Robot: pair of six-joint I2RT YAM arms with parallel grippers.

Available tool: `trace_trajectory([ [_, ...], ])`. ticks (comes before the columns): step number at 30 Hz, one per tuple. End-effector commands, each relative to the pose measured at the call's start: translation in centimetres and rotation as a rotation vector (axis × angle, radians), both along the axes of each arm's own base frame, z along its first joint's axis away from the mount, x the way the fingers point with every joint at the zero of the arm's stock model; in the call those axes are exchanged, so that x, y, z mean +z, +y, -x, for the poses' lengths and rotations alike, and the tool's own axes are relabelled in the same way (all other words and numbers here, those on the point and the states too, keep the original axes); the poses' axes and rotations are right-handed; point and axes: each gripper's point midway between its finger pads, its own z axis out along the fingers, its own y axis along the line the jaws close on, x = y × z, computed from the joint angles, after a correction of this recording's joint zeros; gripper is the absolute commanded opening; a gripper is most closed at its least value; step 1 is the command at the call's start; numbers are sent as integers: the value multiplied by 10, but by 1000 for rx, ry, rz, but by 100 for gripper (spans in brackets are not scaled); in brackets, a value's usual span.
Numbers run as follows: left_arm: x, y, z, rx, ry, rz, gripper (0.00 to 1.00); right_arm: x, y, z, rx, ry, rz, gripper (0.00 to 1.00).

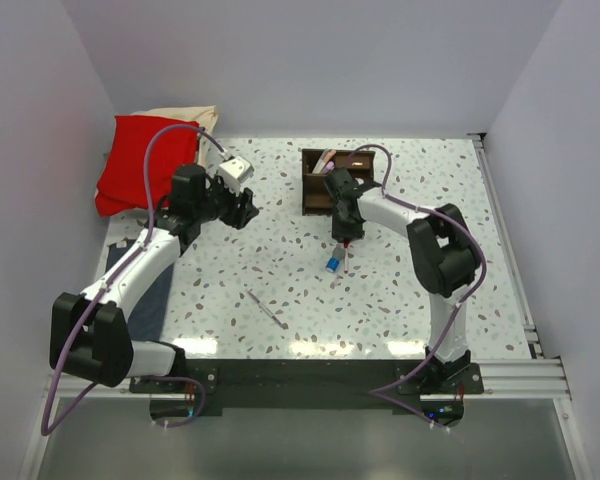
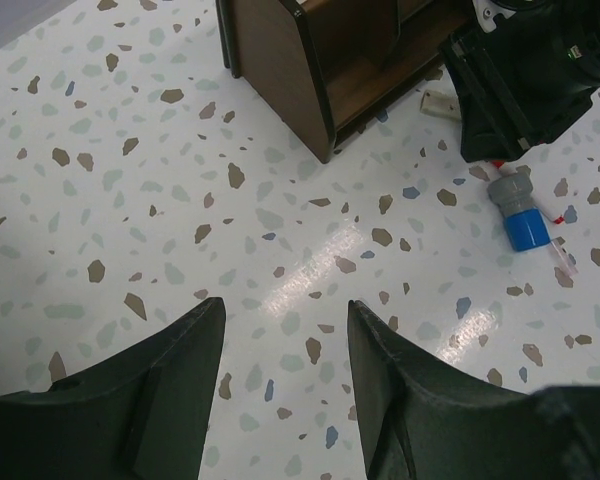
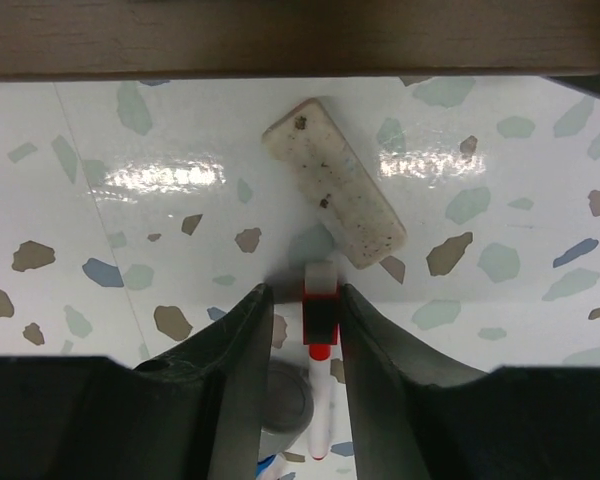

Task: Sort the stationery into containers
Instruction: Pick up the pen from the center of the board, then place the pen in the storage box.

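Observation:
The dark brown wooden organizer [image 1: 323, 182] stands at the back centre; its wall fills the top of the right wrist view [image 3: 280, 35]. My right gripper [image 1: 346, 240] is down at the table just in front of it, open narrowly, its fingers [image 3: 380, 340] astride a red-and-white pen [image 3: 320, 315] that touches the right finger. A stubby blue-and-grey cylinder [image 1: 334, 265] lies beside the pen, under the left finger [image 3: 285, 405]. A silvery-grey pen [image 1: 267, 308] lies alone nearer the front. My left gripper [image 1: 242, 205] is open and empty, left of the organizer [image 2: 310, 80].
A white speckled block [image 3: 333, 183] lies between the pen and the organizer. A red cloth [image 1: 145, 160] is at the back left. A folded blue-grey cloth [image 1: 145, 300] lies along the left edge. White walls enclose the table.

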Motion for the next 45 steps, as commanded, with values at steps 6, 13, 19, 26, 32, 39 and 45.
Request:
trace_trajectory([
  [6, 9, -3, -8, -1, -30, 31, 57, -23, -17, 24, 17, 60, 49, 0],
  [13, 25, -1, -16, -27, -84, -20, 57, 100, -3, -14, 180, -173, 1, 0],
  [19, 11, 0, -23, -44, -115, -58, 57, 239, 40, -51, 428, -610, -185, 0],
  [26, -31, -3, -19, -35, 2, -36, 57, 319, 45, -77, 461, -1159, -126, 0],
  [32, -58, -4, -21, -50, 95, -70, 56, 354, 58, -108, 434, -1535, -69, 0],
  [39, -61, 2, -28, -48, 99, -125, 56, 347, 71, -146, 362, -1605, -58, 0],
  [45, -65, 3, -27, -40, 110, -129, 56, 322, 83, -163, 361, -1547, -77, 0],
])
